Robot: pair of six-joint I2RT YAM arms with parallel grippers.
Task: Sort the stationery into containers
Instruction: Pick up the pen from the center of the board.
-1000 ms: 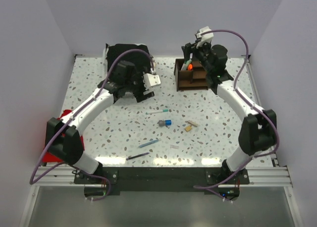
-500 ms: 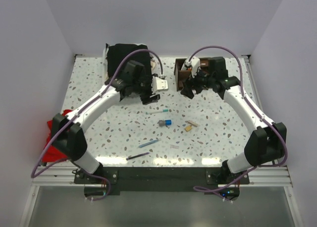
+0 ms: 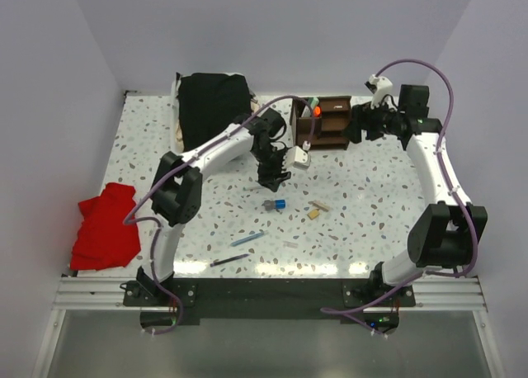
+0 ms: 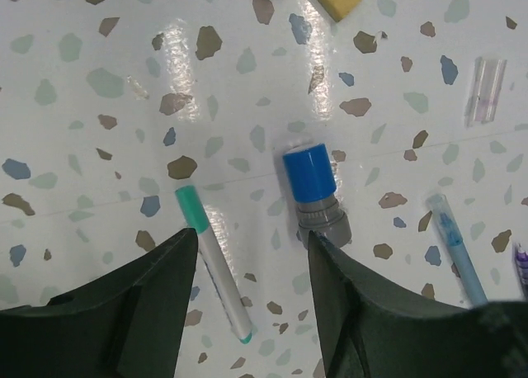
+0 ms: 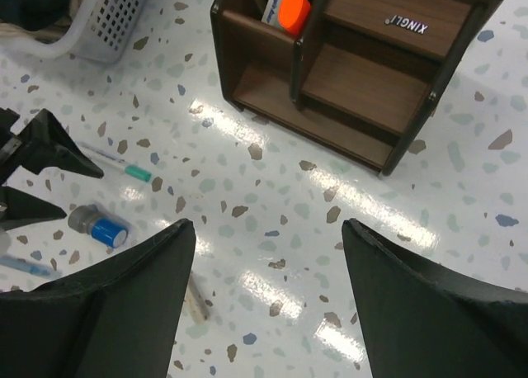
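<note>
- Step in hand: pick-up from the counter [image 3: 371,196]. The left gripper [image 4: 252,258] is low over the loose stationery, with nothing lifted yet.
- Left gripper: jaws partly apart and empty. In the gap lie the lower barrel of the green-capped pen [image 4: 216,272] and the grey end of the sharpener [image 4: 315,198]. Neither appears to be touched.
- Green-capped pen: flat on the mid-counter, just beside the sharpener and apart from it. In the left wrist view its long axis runs on a steep diagonal. The teal cap is at the upper left, away from the gripper. The tip is at the lower right, between the fingers and nearer the left one.
- Sharpener: on its side, blue end pointing away from the gripper and grey end toward it, close to the right finger.
- Next move (judged): the target is not certain, but the pen looks likeliest. The jaws need centring over its barrel with a slight wrist turn so they close squarely across the long axis. They must also stay clear of the sharpener before descending and closing.
- Right gripper [image 5: 266,229]: jaws wide and empty, hanging near the wooden organiser [image 5: 355,64].
- Wooden organiser: far side of the counter. The orange-capped marker [image 5: 293,9] stands in its tall end compartment.
- Yet to sort (judged, early stage): eraser [image 3: 313,214], blue pen [image 3: 247,238] and black pen [image 3: 228,261], all loose and nearer the arm bases.
</note>
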